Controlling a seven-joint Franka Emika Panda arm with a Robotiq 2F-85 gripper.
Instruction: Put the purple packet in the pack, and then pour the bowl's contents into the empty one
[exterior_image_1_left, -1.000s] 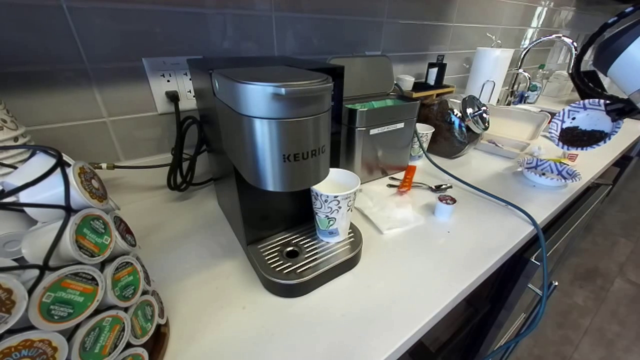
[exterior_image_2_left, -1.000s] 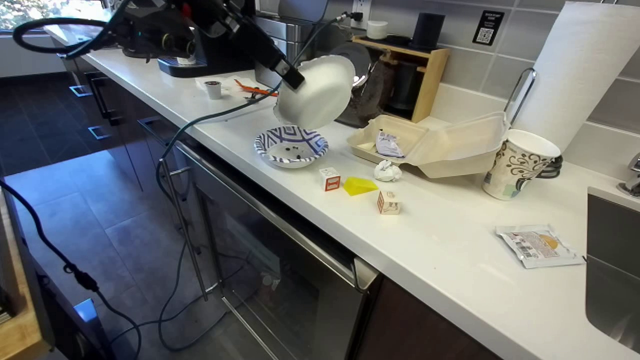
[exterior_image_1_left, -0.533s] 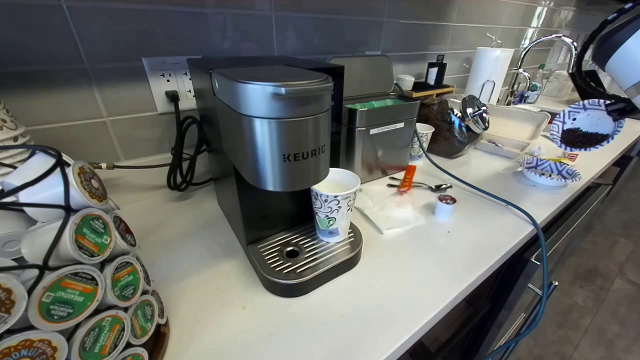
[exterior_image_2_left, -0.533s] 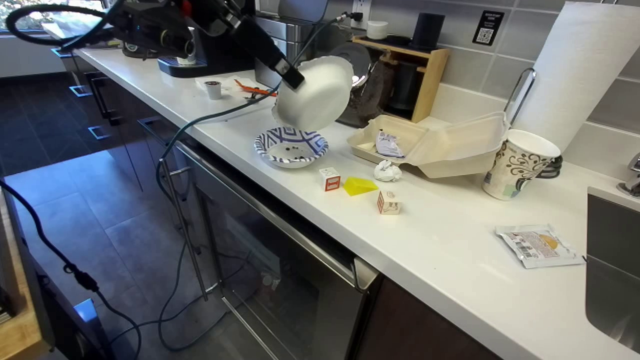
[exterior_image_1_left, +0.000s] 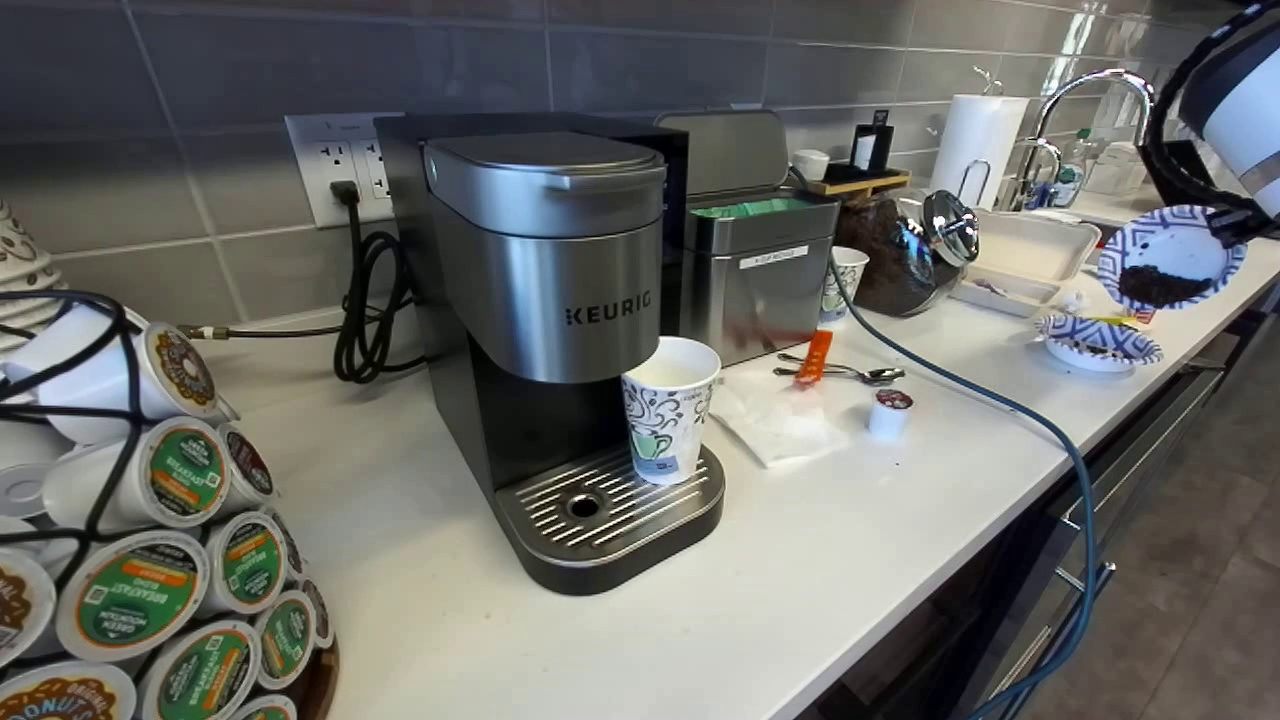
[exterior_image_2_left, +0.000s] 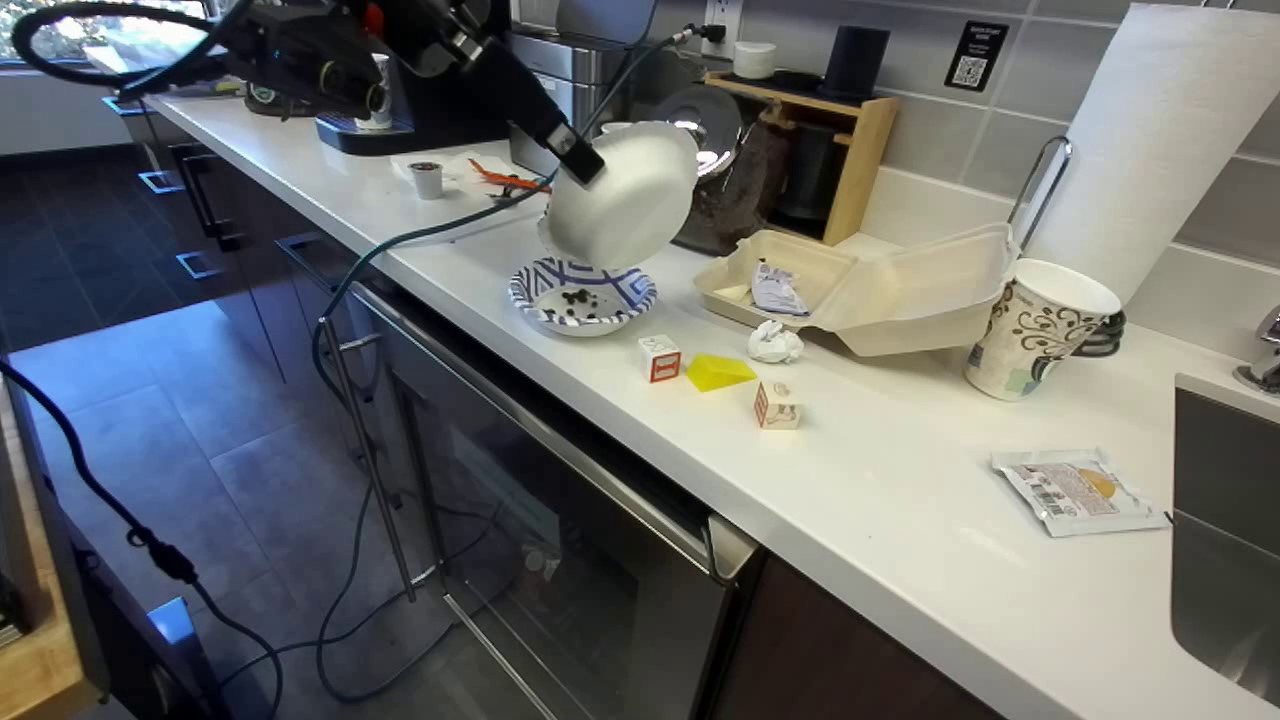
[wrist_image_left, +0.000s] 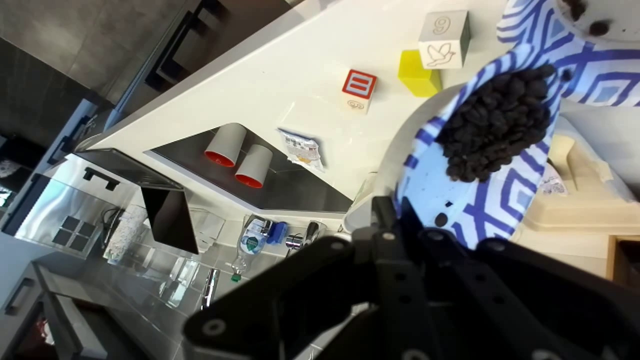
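- Gripping the rim of the raised bowl (exterior_image_2_left: 630, 200), the black gripper (exterior_image_2_left: 582, 160) hangs above the counter (exterior_image_2_left: 900, 560) close to its front edge, one finger on the patterned side and one on the white underside.
- That bowl tilts steeply, underside toward the sink (exterior_image_2_left: 1225, 450); a heap of small dark pieces (wrist_image_left: 492, 125) lies in its lower part.
- Below, near the front edge, the lower bowl (exterior_image_2_left: 638, 292) sits upright on the counter, some of the same pieces inside; I cannot tell whether the two rims touch.
- Beside it, also toward the front edge, are a wooden block (exterior_image_2_left: 659, 358), a yellow block (exterior_image_2_left: 720, 372) and another wooden block (exterior_image_2_left: 777, 406).
- Past them a silver packet (exterior_image_2_left: 1080, 495) lies flat, one corner at the sink's edge.
- Farther from the front edge, crumpled paper (exterior_image_2_left: 775, 342) rests just beside the takeout box (exterior_image_2_left: 915, 300).
- Toward the back edge, that box lies spread open; the purple packet (exterior_image_2_left: 777, 289) is in its half nearer the coffee maker (exterior_image_1_left: 560, 310).
- On the box's sink side stands a paper cup (exterior_image_2_left: 1030, 335), with a paper towel roll (exterior_image_2_left: 1150, 140) upright behind it.
- Close to the back edge, a dark-filled jar (exterior_image_1_left: 885, 255) is near a wooden stand (exterior_image_2_left: 870, 160).
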